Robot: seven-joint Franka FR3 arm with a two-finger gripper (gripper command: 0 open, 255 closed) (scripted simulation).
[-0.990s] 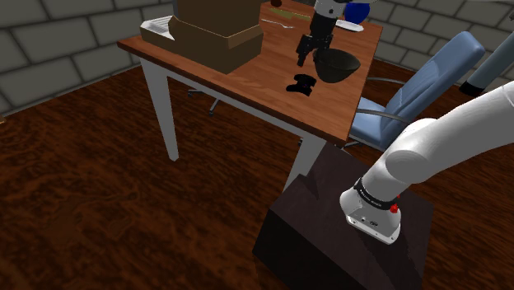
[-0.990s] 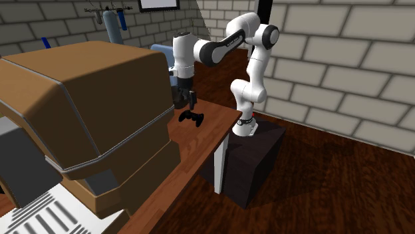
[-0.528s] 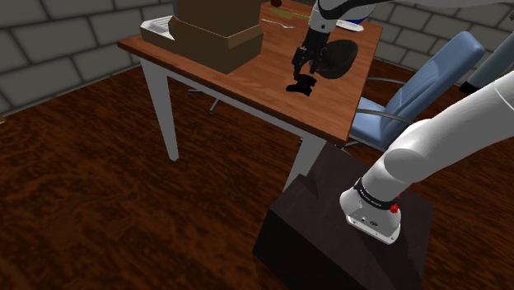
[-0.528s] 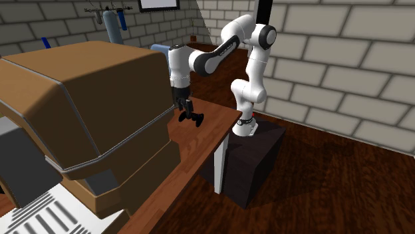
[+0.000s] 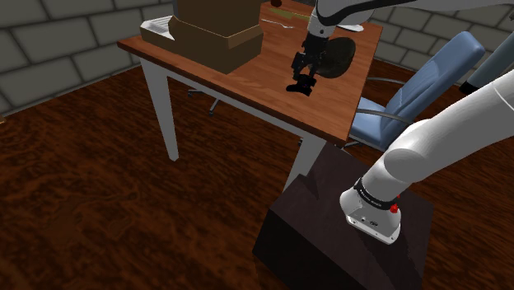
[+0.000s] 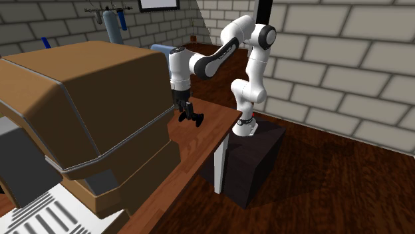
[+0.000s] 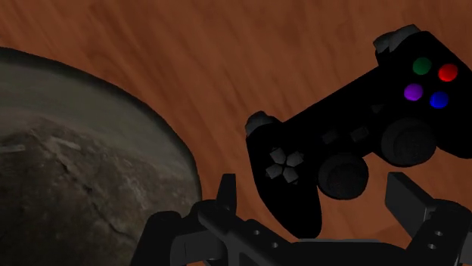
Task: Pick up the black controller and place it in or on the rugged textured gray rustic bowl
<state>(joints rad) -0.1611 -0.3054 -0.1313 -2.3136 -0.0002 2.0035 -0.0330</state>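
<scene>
1. Hanging all-black two-finger gripper (image 7: 314, 187) low over brown wooden table (image 7: 189, 53), fingers standing apart, gripping nothing.
2. Straddling one handle of black two-handled controller (image 7: 355, 128) with coloured buttons, touching neither side.
3. Leaving controller lying flat on tabletop, outside rough grey stone-like round bowl (image 7: 76, 174), just beside its rim.
4. Showing gripper directly above controller in shoulder view, bowl sitting just past it.

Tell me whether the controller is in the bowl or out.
Out: the black controller lies on the wooden table beside the gray bowl, between the open fingers of the gripper.
</scene>
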